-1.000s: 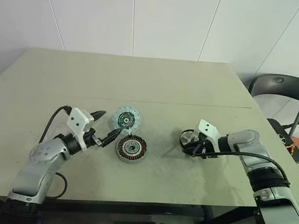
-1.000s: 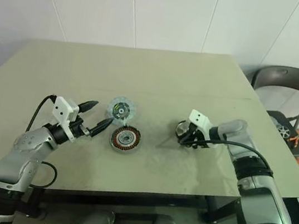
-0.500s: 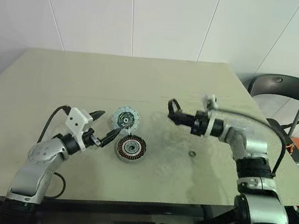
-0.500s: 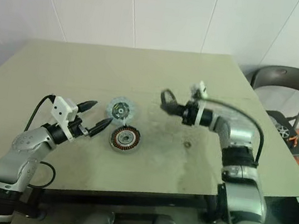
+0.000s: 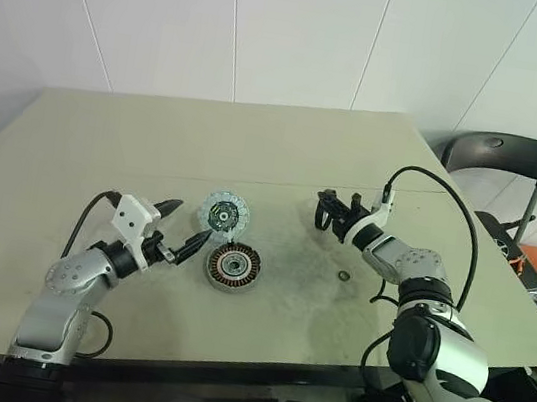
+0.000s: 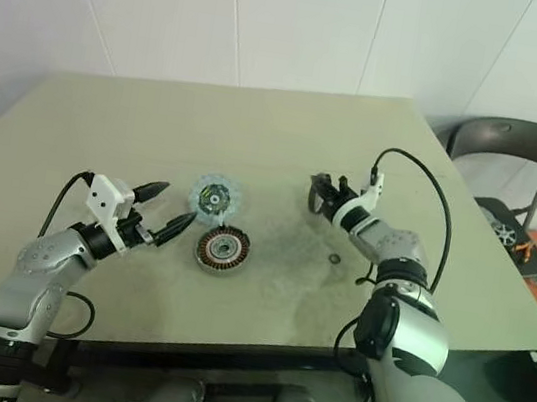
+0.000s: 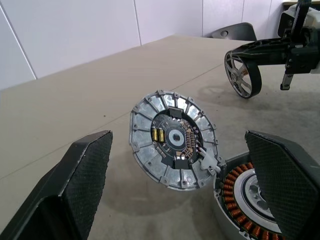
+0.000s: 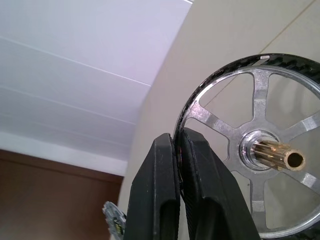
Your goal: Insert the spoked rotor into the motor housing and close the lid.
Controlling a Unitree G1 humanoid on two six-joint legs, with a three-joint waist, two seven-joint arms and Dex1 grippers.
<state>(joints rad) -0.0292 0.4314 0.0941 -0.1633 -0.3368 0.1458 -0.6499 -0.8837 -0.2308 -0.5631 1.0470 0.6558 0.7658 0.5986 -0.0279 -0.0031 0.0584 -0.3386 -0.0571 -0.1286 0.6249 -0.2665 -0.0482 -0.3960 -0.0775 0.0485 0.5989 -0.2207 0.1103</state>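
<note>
rotor: the thin silver spoked rotor with a dark outer rim and a brass hub shaft (image 8: 260, 150) is held above the table, pinched by its rim alone; you risk it pivoting or slipping in so narrow a bite
right gripper: the right gripper (image 8: 179, 165) has its black fingers clamped on the rotor's rim, well to the right of the housing
housing: the squat dark-rimmed motor housing with copper windings (image 5: 234, 266) sits open on the beige table (image 5: 156, 144); a tilted rotor could jam against the windings
lid: the flat silver lid with a greenish circuit face (image 7: 173, 139) leans against the housing's edge; you could knock it down over the opening
left gripper: the left gripper (image 5: 187, 228), jaws wide apart and empty, sits just beside both; watch for a clash
</note>
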